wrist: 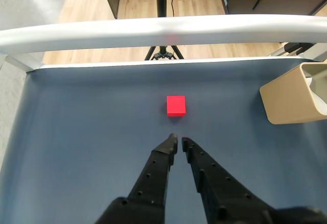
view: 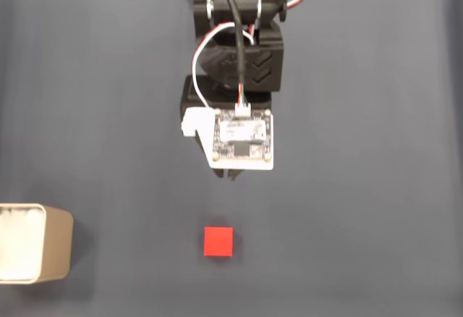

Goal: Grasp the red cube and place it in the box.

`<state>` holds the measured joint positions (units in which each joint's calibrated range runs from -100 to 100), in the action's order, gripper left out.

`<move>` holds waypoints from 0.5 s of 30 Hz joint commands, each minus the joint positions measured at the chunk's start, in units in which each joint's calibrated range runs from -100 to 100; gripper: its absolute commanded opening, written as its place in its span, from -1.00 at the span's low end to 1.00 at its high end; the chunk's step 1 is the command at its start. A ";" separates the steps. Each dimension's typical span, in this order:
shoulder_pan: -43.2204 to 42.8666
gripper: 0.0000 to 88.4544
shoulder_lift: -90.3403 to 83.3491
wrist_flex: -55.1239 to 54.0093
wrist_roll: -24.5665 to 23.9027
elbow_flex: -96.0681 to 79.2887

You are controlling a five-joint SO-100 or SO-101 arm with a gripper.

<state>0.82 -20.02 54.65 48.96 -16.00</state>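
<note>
The red cube point(view: 218, 242) lies on the dark blue table, below the arm in the fixed view; in the wrist view the red cube point(wrist: 176, 106) sits just ahead of the fingertips with a small gap. The beige box point(view: 35, 243) stands at the left edge of the fixed view, its white inside showing, and at the right edge of the wrist view as the box point(wrist: 294, 95). My gripper point(wrist: 179, 140) hovers short of the cube, its black fingers nearly touching with nothing between them. In the fixed view the gripper point(view: 226, 174) is mostly hidden under the wrist board.
A white rail point(wrist: 163, 29) borders the far table edge in the wrist view, with wooden floor and a tripod beyond. The arm's base and cables point(view: 235, 13) occupy the top centre of the fixed view. Bare blue surface surrounds the cube.
</note>
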 commanded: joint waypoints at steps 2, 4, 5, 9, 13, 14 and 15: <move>1.31 -0.90 1.73 -1.46 0.05 5.05; 1.53 -0.85 3.03 -1.46 -0.24 6.24; 1.67 -0.82 3.73 -1.46 -0.39 6.88; 2.38 -0.75 5.98 -1.46 -0.68 8.89; 3.02 -0.67 8.06 -1.46 -0.68 10.62; 3.16 -0.65 8.58 -1.46 -0.59 10.99; 3.30 -0.64 9.01 -1.54 -0.49 11.35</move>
<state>3.12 -10.99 54.65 48.57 -7.96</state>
